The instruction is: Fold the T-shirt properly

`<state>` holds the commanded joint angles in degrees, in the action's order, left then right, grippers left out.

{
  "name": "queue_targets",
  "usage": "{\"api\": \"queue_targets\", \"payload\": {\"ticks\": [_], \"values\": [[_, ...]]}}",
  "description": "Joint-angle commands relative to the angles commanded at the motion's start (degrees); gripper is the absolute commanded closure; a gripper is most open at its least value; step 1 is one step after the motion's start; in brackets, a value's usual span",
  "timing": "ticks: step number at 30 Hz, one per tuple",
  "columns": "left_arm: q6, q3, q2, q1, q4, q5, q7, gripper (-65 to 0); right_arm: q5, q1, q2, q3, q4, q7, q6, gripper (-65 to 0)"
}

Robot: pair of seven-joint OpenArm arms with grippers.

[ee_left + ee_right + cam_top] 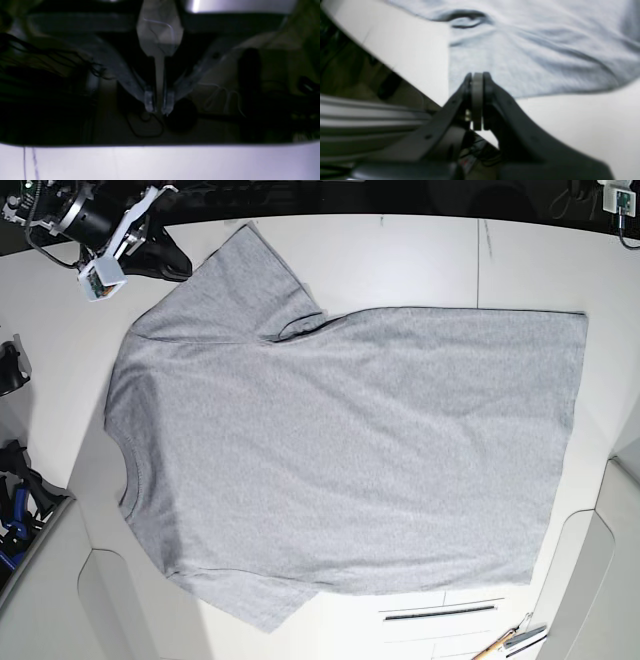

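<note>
The T-shirt (pixel 350 450) lies spread flat on the white table (pixel 420 260), plain grey side up, neck to the left and hem to the right. One sleeve (pixel 250 275) points toward the far edge, the other toward the near edge. My right gripper (pixel 180 270) hovers at the far-left corner beside the upper sleeve, shut with nothing in it. The right wrist view shows its fingertips (pixel 477 75) pressed together overlapping the sleeve. My left gripper (pixel 159 110) is shut and empty, hanging beyond the table edge (pixel 160 162) over dark floor.
Part of the left arm (pixel 620 200) shows at the far-right corner. Hand tools (pixel 512 642) lie near the front-right corner beside a dark slot (pixel 440 612). Black and blue gear (pixel 15 490) sits off the left edge. Cables (pixel 145 127) lie on the floor.
</note>
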<state>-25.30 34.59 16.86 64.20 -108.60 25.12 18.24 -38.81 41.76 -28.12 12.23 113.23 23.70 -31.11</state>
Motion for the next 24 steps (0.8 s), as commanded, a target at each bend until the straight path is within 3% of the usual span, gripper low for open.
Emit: {"api": "queue_targets", "payload": {"ticks": [1,3,5,7,9,11,20,24], "values": [[0.0,0.0,0.0,-0.85,0.0,-0.68,0.44,-5.6,-0.55,0.0,0.63,1.18,0.0,0.52,0.5,0.0],[-0.02,0.0,0.02,-2.4,0.0,-0.76,2.1,-6.7,-0.63,0.0,1.38,2.97,-0.13,1.11,3.3,0.0],[-0.02,0.0,0.35,-3.28,0.0,-0.74,3.69,-13.6,-0.66,-0.02,1.62,3.91,-0.55,2.54,9.16,0.0],[0.0,0.0,0.52,-3.43,0.0,-0.72,3.63,-25.7,-0.63,-0.02,1.64,3.93,-1.38,3.41,15.41,-14.1],[0.24,0.0,0.63,-3.41,0.0,-0.5,3.74,-34.8,-0.66,-0.02,1.66,3.93,-2.45,3.54,18.32,-30.8],[1.9,0.0,1.2,-3.43,0.0,-0.5,4.59,-35.7,-0.66,-0.02,1.7,3.93,-3.13,3.61,19.32,-36.6],[1.86,0.0,5.2,-8.46,0.0,2.6,16.94,-35.7,-1.51,-0.46,7.3,3.76,-3.23,6.16,19.12,-36.5],[-3.61,2.16,5.88,-10.45,-0.02,7.21,15.87,-35.7,-1.53,-0.81,8.31,3.5,-5.86,6.12,18.69,-36.6]]}}
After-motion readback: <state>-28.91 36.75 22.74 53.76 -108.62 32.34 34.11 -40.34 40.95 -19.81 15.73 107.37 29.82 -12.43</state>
